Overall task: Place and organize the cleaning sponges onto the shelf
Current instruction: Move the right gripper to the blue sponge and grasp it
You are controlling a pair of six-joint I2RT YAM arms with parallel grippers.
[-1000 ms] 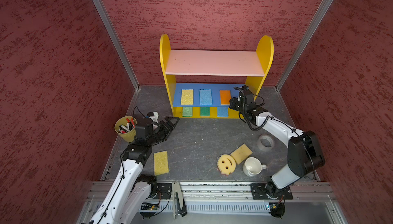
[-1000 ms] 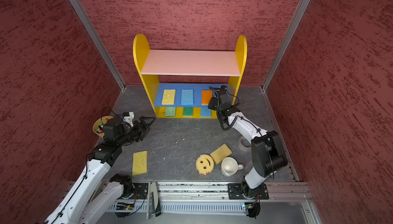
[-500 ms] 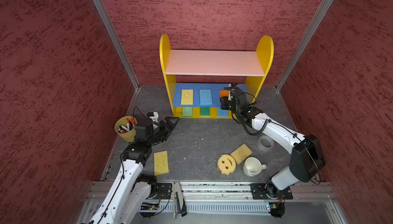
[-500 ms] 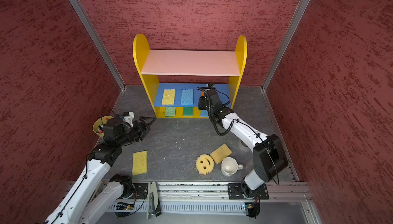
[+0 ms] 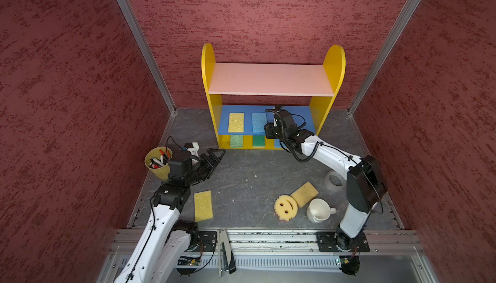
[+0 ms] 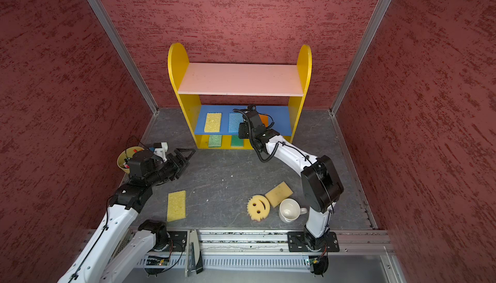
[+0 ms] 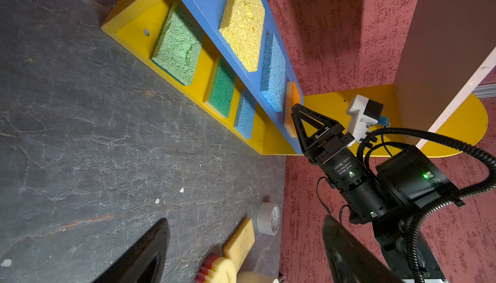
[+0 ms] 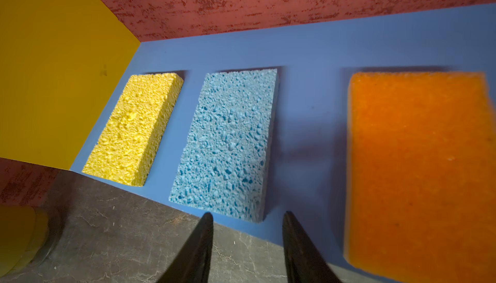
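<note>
Right claw (image 8: 247, 214) spread, empty, at shelf (image 5: 268, 80) front near orange sponge (image 8: 418, 171), which completes tidy middle row. Left claw (image 5: 216, 158) spread, empty, over surface (image 5: 249, 171). Loose yellow sponge (image 5: 203, 205), smiley sponge (image 5: 285, 207), tan sponge (image 5: 304, 193) await shelving.

Shelf (image 5: 208, 75): pink top board (image 5: 271, 79) bare, reachable from above; it overhangs blue mid board (image 8: 308, 53), so entry there is front only. Free lane btw blue sponge (image 8: 228, 144) & orange sponge (image 8: 418, 171). Worktop (image 5: 249, 177) centre open; mug (image 5: 319, 210), tape roll (image 5: 334, 181) crowd right side; marker cup (image 5: 158, 162) at left edge.
</note>
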